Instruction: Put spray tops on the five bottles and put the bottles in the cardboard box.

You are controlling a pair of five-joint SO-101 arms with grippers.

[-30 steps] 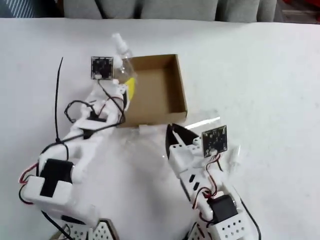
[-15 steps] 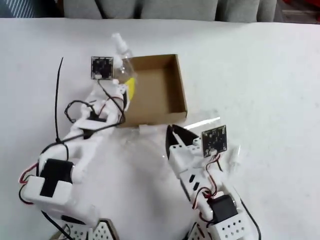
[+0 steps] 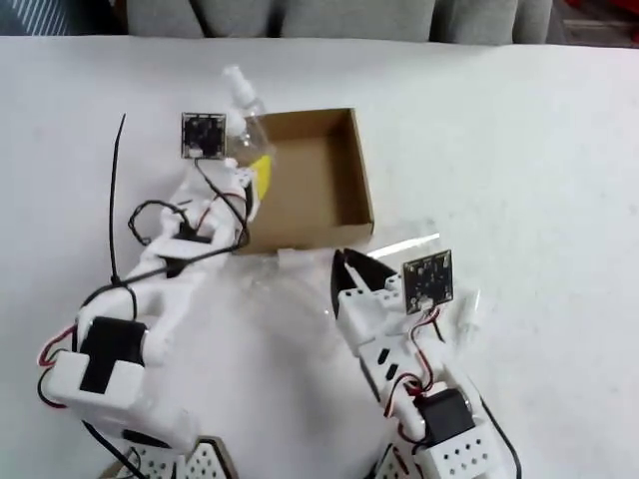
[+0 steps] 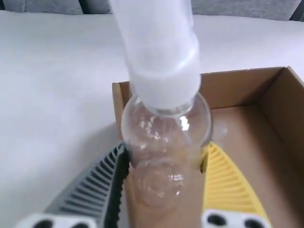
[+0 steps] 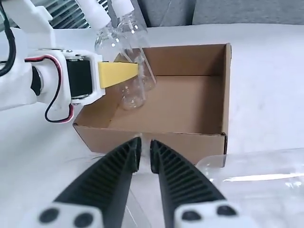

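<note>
Near the table's middle: a cardboard box (image 3: 319,190), plain brown board, square and shallow, open at the top, with low upright walls.
Table: white, matt and smooth (image 3: 519,150).
Left gripper: (image 4: 164,151) clamped on the bottle's body, over the box's left wall near its far-left corner.
Left fingers: wedge-shaped and ribbed, one grey (image 4: 95,190), the other yellow, pressed against opposite sides of the bottle.
Bottle: (image 4: 164,128) clear glossy plastic with round shoulders and a round body. It is tilted, with its base inside the box by the left wall and its neck leaning out past the far-left corner toward the table's far edge. Whether the base touches the box floor cannot be told.
Spray top: (image 4: 159,52) white, matt and roughly cylindrical, seated on the neck of the held bottle.
Right gripper: (image 5: 145,145) black ribbed fingers with only a narrow gap and nothing between them, tips pointed at the box's near wall and just short of it.
Lying bottle: (image 5: 256,173) clear plastic, on its side on the table just outside the box's near wall, toward the near-right corner, beside the right gripper.
</note>
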